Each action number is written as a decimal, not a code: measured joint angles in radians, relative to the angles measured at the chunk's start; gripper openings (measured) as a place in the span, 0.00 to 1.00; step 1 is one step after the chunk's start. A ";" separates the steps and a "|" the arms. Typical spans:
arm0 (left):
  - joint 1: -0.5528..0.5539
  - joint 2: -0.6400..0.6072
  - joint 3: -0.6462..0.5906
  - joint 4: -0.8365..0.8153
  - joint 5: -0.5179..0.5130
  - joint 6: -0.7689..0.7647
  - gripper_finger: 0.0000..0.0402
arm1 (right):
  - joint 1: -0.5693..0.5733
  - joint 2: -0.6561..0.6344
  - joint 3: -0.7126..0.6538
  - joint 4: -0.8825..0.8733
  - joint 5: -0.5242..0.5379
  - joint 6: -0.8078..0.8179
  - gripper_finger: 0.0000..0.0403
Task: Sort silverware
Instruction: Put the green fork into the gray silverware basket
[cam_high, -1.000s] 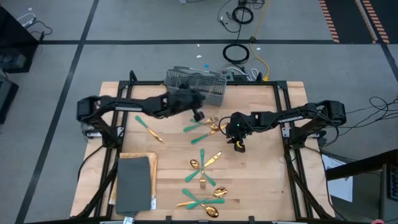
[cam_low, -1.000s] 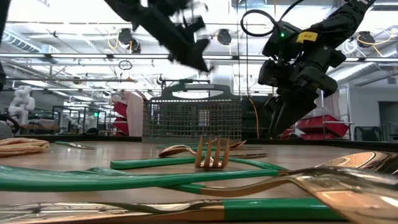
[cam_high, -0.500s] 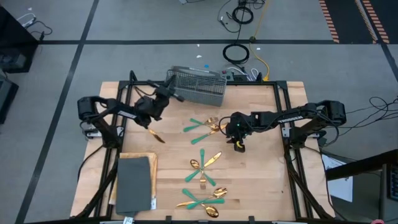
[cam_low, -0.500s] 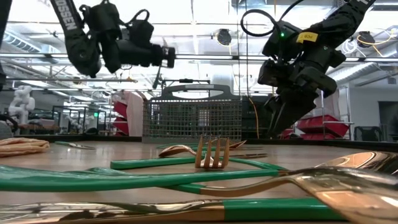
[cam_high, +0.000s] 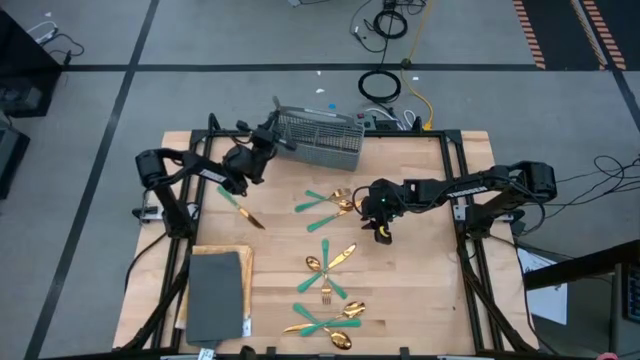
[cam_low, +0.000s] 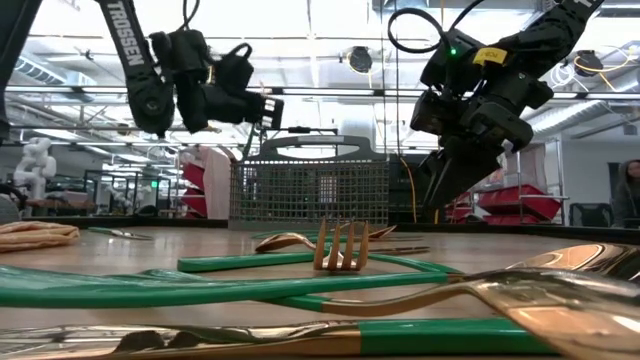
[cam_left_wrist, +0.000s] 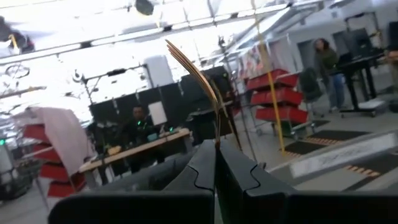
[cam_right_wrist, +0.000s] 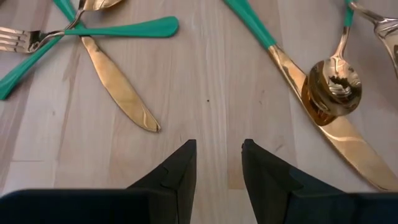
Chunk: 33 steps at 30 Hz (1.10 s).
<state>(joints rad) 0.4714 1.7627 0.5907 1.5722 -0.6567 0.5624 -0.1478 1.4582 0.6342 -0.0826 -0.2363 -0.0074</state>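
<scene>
Beside the grey basket, the left tool grips a gold fork up high, ready to drop it in. Other silverware lies on the desk. Nearby the right tool waits, released, above the wood.

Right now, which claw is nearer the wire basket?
Left. The left claw is shut on a fork beside the basket's left end; the right claw, open, hangs over the table middle.
</scene>
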 joint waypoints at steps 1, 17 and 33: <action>0.013 0.008 0.000 -0.005 0.000 -0.010 0.01 | 0.000 0.000 0.000 0.000 0.000 0.000 0.29; 0.073 0.131 0.000 -0.001 0.023 -0.165 0.01 | 0.000 0.000 0.000 0.000 -0.001 0.000 0.29; 0.072 0.182 0.010 0.000 0.059 -0.155 0.21 | 0.000 0.000 0.000 0.000 -0.007 -0.002 0.29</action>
<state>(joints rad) 0.5438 1.9448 0.6006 1.5724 -0.5973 0.4076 -0.1478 1.4582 0.6342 -0.0830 -0.2428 -0.0093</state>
